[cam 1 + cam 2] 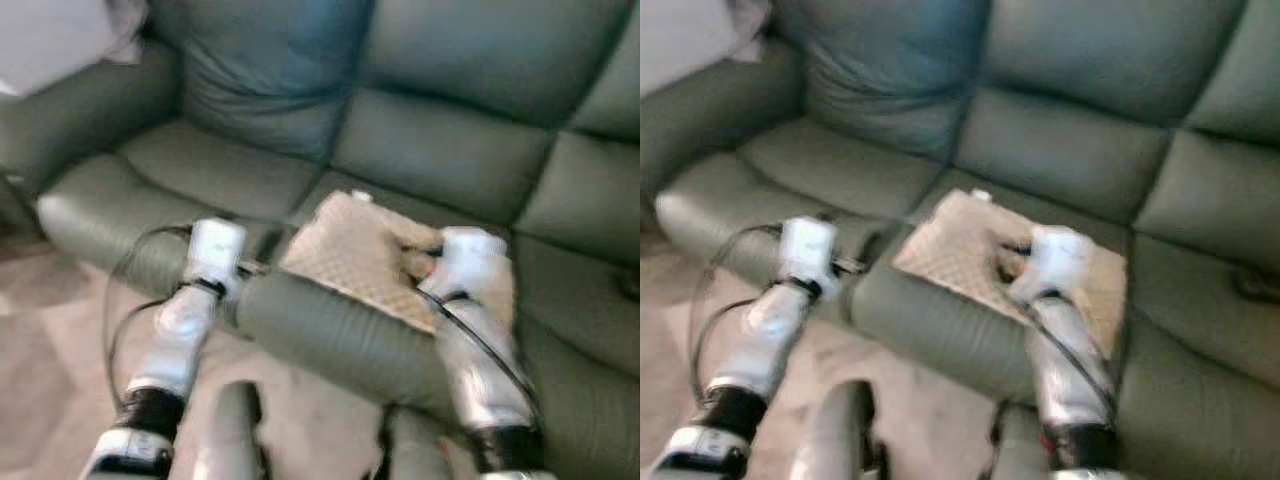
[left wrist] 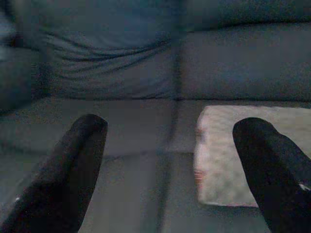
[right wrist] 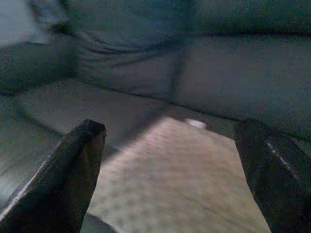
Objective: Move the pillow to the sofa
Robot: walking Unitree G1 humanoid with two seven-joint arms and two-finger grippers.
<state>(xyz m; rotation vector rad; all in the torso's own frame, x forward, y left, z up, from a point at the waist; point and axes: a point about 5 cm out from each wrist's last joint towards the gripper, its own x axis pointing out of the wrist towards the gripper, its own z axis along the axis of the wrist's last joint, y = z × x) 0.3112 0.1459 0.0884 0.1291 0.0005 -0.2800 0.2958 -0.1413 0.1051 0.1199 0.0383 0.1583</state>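
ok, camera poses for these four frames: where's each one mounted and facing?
Left eye: head, looking down at green sofa and beige pillow; both silver arms show.
Right eye: same scene, slightly shifted.
Left wrist: along the open left tool toward the sofa back, pillow beside it.
Right wrist: along the open right tool, over the pillow.
Shared: pillow and sofa in all.
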